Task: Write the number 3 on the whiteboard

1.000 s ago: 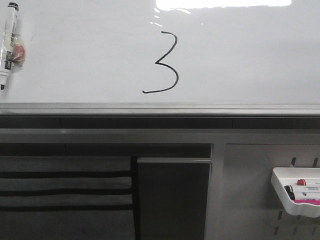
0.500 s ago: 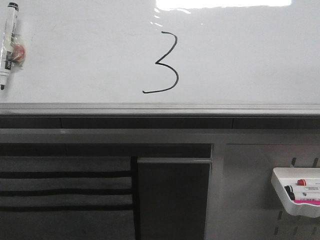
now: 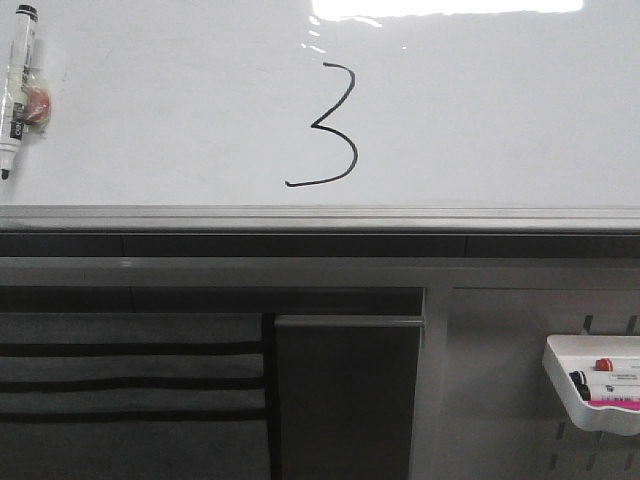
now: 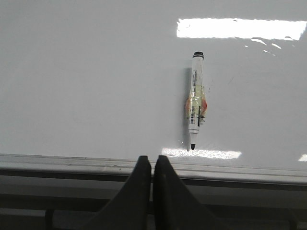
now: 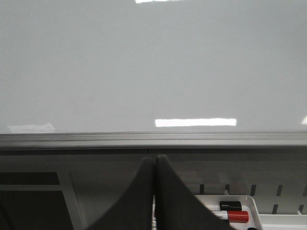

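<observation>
A black hand-drawn number 3 [image 3: 335,127] stands on the glossy whiteboard [image 3: 180,110], its lower tail sweeping left. A white marker [image 3: 17,90] with a black cap hangs on the board at the far left, tip down; the left wrist view shows the marker [image 4: 195,99] too. My left gripper [image 4: 152,159] is shut and holds nothing, below the whiteboard's [image 4: 86,86] grey lower edge. My right gripper [image 5: 154,158] is also shut and holds nothing, in front of the grey panel under the whiteboard [image 5: 144,67]. Neither gripper shows in the front view.
A grey metal frame edge [image 3: 320,218] runs under the board. A white marker tray [image 3: 596,383] with markers hangs on the grey slotted panel at the lower right; the tray [image 5: 240,213] lies just beside my right fingers.
</observation>
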`<state>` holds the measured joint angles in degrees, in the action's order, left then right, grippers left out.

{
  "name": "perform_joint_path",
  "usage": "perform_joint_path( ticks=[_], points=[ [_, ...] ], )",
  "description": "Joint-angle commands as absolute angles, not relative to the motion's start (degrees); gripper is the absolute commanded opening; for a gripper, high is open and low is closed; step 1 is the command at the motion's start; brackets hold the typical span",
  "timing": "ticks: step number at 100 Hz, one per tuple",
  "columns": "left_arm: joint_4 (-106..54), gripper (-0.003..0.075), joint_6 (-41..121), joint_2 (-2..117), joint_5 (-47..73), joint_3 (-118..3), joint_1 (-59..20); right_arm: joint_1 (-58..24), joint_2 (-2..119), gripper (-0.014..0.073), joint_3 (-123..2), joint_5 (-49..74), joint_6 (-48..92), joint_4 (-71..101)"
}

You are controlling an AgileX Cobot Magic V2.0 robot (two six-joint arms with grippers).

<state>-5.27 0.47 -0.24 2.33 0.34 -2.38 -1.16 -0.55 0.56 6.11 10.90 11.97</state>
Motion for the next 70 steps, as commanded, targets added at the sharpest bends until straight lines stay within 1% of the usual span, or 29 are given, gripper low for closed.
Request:
perform_joint_path(
  ticks=[1, 22, 29, 44, 70],
  points=[
    [-5.19, -0.002, 0.0, -1.81, -1.98, 0.61, -2.9, -0.68, -1.38, -0.0064, 2.05, 1.71, 10.78, 12.18],
    [-5.19, -0.002, 0.0, -1.81, -1.98, 0.61, -2.9, -0.68, -1.38, -0.0064, 2.15, -1.06, 10.29, 12.18],
    [-5.19, -0.002, 0.0, -1.81, -1.98, 0.61, -2.9, -0.68, -1.38, -0.0064, 2.15, -3.55, 6.94, 10.07],
    [-5.19, -0.002, 0.0, -1.81, -1.98, 0.61, -2.9, -0.68, -1.38, -0.0064, 2.15, -4.34, -4.65, -1.73],
    [-5.19, -0.002, 0.0, -1.81, -1.98, 0.61, -2.9, -0.68, -1.38, -0.0064, 2.15, -4.39, -4.89, -0.64]
  ],
)
